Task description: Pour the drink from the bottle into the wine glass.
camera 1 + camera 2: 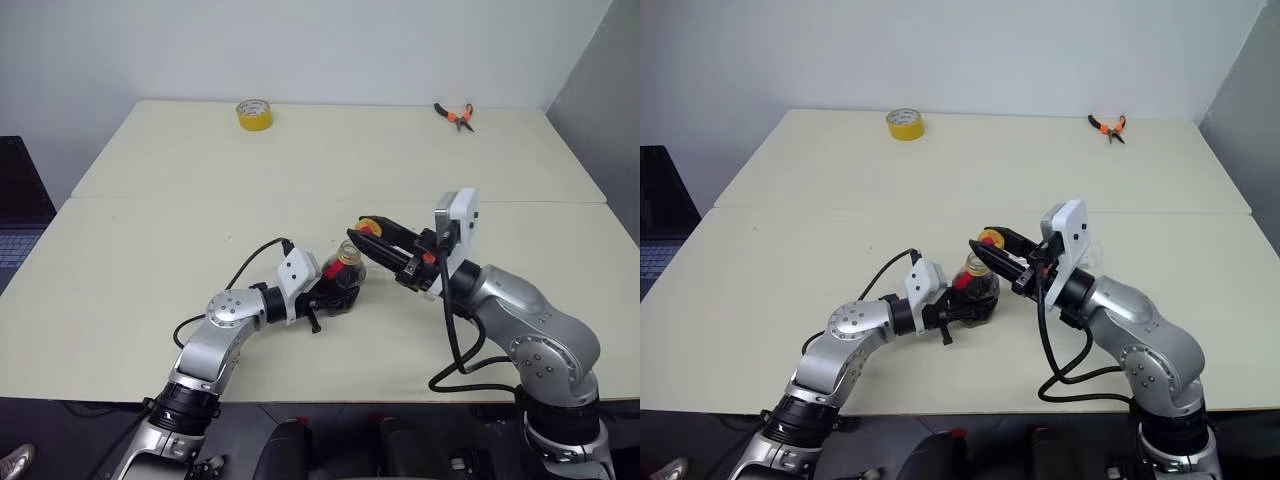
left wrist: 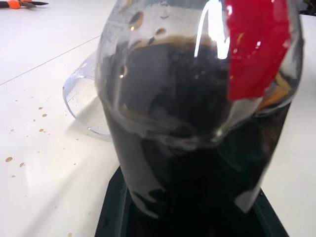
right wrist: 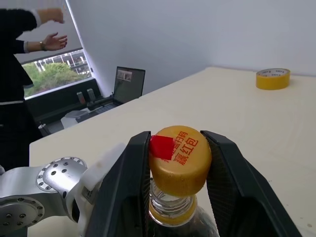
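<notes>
One bottle (image 1: 346, 277), one wine glass (image 2: 81, 101), one tape roll (image 1: 254, 114) and one pair of pliers (image 1: 455, 113) share the pale cream table (image 1: 150, 270).

The bottle is small and squat, of clear plastic with a round body, a narrow ribbed neck and a red label. Its drink (image 2: 182, 148) is dark brown, nearly black, with droplets clinging inside the upper wall. The bottle stands upright near the table's front middle, far from the tape roll at the back.

The left gripper (image 1: 330, 295) is clamped on the bottle's body, its black fingers pressed against both sides. The right gripper (image 3: 178, 163) has its two fingers closed on the yellow cap (image 3: 180, 158), which bears red printed characters and a red patch and looks lifted just clear of the neck's thread.

The wine glass is clear and colourless; its rounded rim shows just behind the bottle. Small brown drops spot the table beside it.

The tape roll is a yellow ring. The pliers have orange handles and lie at the far right, well apart from the bottle.
</notes>
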